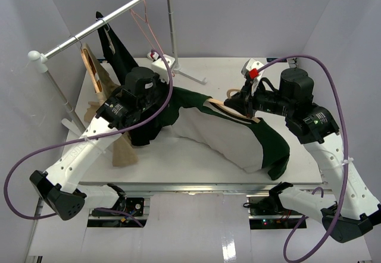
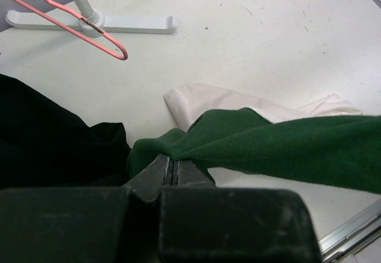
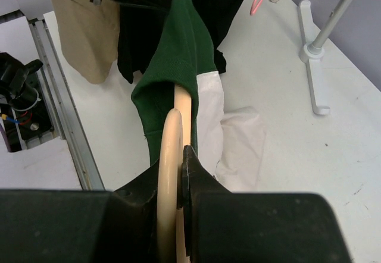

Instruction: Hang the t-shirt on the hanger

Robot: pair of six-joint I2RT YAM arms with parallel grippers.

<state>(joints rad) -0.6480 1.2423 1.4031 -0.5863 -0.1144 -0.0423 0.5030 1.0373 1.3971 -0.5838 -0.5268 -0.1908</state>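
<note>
Dark green short-sleeved cloth t-shirt with cream-white panel, pinched at its edge in the shut left hand, trailing rightward from it across the white bench. Clamped in the closed right hand: light natural-wood curved hanger, reaching ahead of that hand into the shirt's green cloth.

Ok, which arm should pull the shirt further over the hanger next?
Probably left: the left end effector is shut on the t-shirt at its green edge; the right end effector is occupied clamping the hanger, whose tip already sits inside the cloth.
</note>
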